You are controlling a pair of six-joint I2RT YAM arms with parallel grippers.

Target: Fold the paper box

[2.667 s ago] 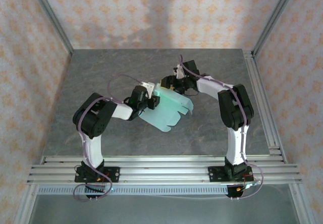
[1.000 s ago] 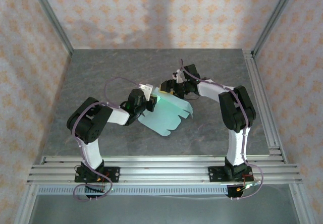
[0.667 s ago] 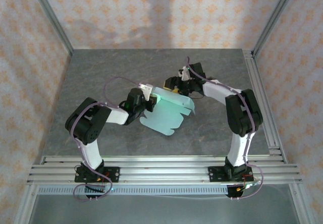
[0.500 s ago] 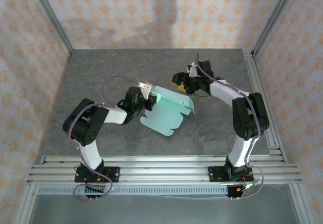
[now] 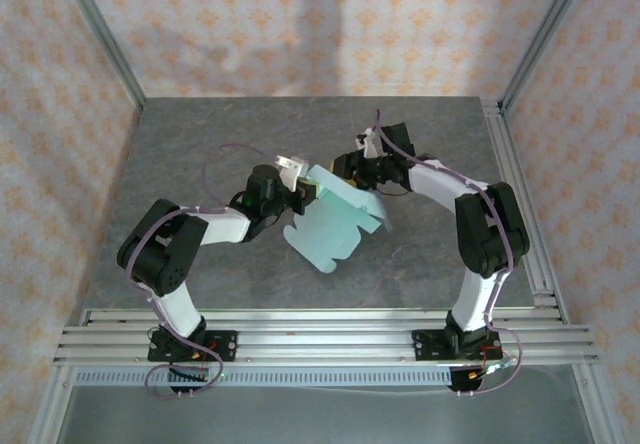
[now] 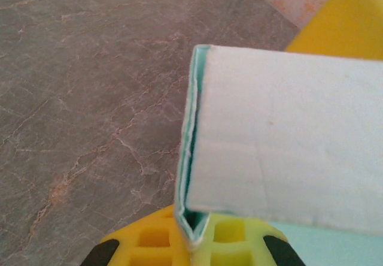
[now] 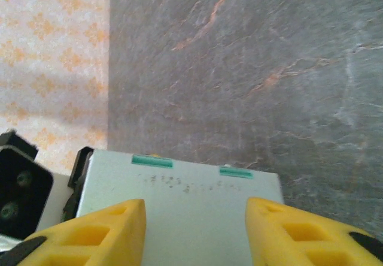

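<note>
The paper box (image 5: 335, 222) is a pale mint-blue card sheet with rounded tabs, held tilted above the middle of the table. My left gripper (image 5: 300, 193) is shut on its left folded edge; in the left wrist view the crease of the paper box (image 6: 281, 146) is pinched between the yellow pads (image 6: 149, 242). My right gripper (image 5: 346, 169) is at the sheet's far edge. In the right wrist view its fingers (image 7: 96, 233) stand apart over a flat panel of the paper box (image 7: 179, 194) that has two green slots, pinching nothing.
The grey marble-patterned table (image 5: 200, 144) is bounded by patterned walls and metal frame posts. An aluminium rail (image 5: 320, 334) runs along the near edge by the arm bases. The left gripper's black body (image 7: 18, 188) sits close to the right fingers.
The left arm reached further out and lifted the sheet a little up and right. The right gripper pulled away to the right, then came back to the sheet's far edge with narrower jaws.
</note>
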